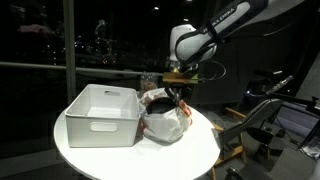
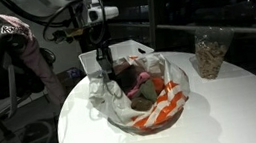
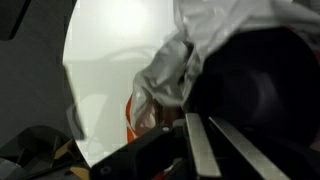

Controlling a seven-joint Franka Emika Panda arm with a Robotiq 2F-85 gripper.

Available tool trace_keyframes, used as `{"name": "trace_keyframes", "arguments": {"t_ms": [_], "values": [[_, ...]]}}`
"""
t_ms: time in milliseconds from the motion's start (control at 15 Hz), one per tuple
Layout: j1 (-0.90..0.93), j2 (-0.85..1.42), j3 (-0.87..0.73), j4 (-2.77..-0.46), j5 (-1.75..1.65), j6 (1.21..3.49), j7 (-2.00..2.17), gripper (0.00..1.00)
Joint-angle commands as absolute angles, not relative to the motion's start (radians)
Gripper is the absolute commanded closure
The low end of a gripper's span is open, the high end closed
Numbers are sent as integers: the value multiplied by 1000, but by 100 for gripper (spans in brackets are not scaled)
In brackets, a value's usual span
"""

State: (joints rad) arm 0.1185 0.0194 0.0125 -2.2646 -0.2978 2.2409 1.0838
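2 fingers of my hand stand narrow, almost closed on each other. They are sunk into the edge of the heap of mixed things, which sits in a white plastic bag near the middle of the round counter. I cannot tell whether a fold is really pinched between them. In the wrist view the crumpled pale plastic of the bag lies just above the fingertips and a black bowl fills the side next to it, but the pinch itself is hidden.

In an exterior view my hand comes down from above onto the heap. The white bin stands just beside the heap on the counter, open side up. The bag's orange stripes show across the heap from my hand, and 1 jar stands well apart, toward the counter's edge.

To do this step well, I judge that I need a firm bite on 1 fold, not a skim over the surface. The pale material at my fingertips is the bag's own soft wall, so any lift should be slow and straight up. That way I can see at once whether 1 thing comes free or the whole heap drags and tips. I should also stay clear of the bin's wall.
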Motion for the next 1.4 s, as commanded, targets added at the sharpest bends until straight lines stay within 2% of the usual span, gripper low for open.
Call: {"name": "trace_keyframes", "arguments": {"t_ms": [0, 200, 267, 333, 400, 467, 933, 1000, 1333], "values": [[95, -77, 30, -2302, -373, 2262, 1161, 92], [81, -117, 45, -2305, -411, 2248, 1187, 91], [79, -122, 49, -2307, -405, 2253, 1173, 83], [76, -120, 54, -2307, -399, 2258, 1164, 65], [75, -123, 58, -2310, -387, 2263, 1148, 64], [76, -127, 61, -2316, -379, 2271, 1128, 59], [83, -165, 90, -2346, -338, 2304, 982, 6], [85, -161, 91, -2345, -317, 2308, 945, 1], [104, -108, 93, -2359, -131, 2384, 649, 0]]}}
